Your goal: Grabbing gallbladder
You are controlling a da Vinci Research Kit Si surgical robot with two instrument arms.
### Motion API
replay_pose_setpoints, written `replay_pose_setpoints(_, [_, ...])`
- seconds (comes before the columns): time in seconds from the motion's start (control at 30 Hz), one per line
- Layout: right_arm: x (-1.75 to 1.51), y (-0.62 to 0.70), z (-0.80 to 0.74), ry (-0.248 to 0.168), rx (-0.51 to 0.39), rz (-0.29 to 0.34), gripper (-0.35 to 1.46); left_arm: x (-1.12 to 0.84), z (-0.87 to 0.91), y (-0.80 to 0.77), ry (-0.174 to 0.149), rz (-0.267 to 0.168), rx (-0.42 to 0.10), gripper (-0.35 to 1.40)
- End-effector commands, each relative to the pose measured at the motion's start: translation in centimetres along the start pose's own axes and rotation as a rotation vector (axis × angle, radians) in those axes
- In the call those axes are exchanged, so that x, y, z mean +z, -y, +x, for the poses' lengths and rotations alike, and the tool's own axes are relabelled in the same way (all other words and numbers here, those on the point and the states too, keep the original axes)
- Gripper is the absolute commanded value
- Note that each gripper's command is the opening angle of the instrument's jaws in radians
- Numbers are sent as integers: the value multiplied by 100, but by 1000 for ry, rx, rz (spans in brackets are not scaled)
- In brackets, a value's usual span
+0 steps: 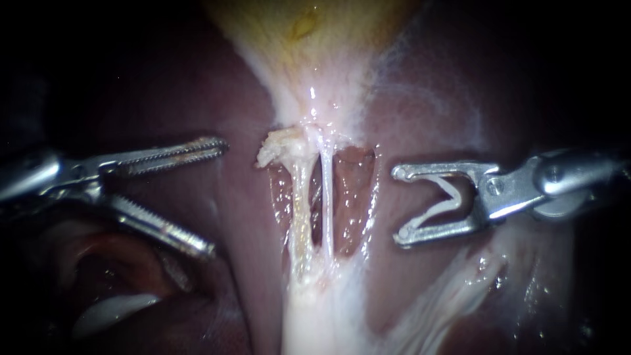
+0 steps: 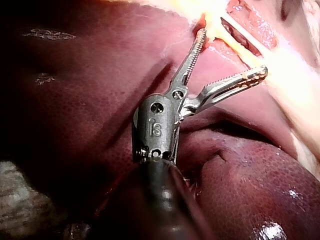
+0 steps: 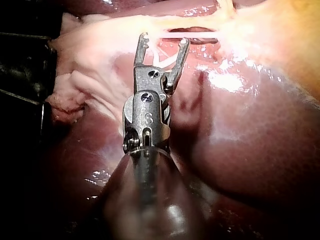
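Note:
The yellowish gallbladder [image 1: 309, 33] narrows downward into pale tissue and two thin tubes [image 1: 327, 204] stretched over the dark red liver [image 1: 164, 98]. My left instrument [image 1: 217, 197] lies left of the tubes with its toothed jaws wide open and empty, clear of the tissue. In the left wrist view the same jaws [image 2: 232, 52] gape just short of the tubes. My right instrument [image 1: 399, 204] rests right of the tubes, its jaws spread around a white V-shaped clip [image 1: 440, 200] that touches both. The right wrist view shows this instrument [image 3: 164, 39] and its clip [image 3: 167, 62] pointing at the pale strands.
Frayed pale tissue [image 1: 279, 148] sits at the upper end of the left tube. A fold of liver with a glistening white patch [image 1: 118, 309] lies under my left instrument. White membrane [image 1: 453, 296] spreads below my right instrument.

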Motion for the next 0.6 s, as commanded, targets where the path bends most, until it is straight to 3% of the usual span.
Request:
replay_pose_setpoints(0.03, [0, 0, 0, 0, 0, 0, 47, 0, 0, 0, 0, 1, 0, 101])
replay_pose_setpoints(0.3, [0, 0, 0, 0, 0, 0, 47, 10, 1, -8, 0, -5, -1, 94])
replay_pose_setpoints(0.43, [0, 0, 0, 0, 0, 0, 47, 26, 2, -20, 0, -14, 3, 91])
replay_pose_setpoints(0.6, [0, 0, 0, 0, 0, 0, 47, 45, 7, -41, 0, -33, -32, 86])
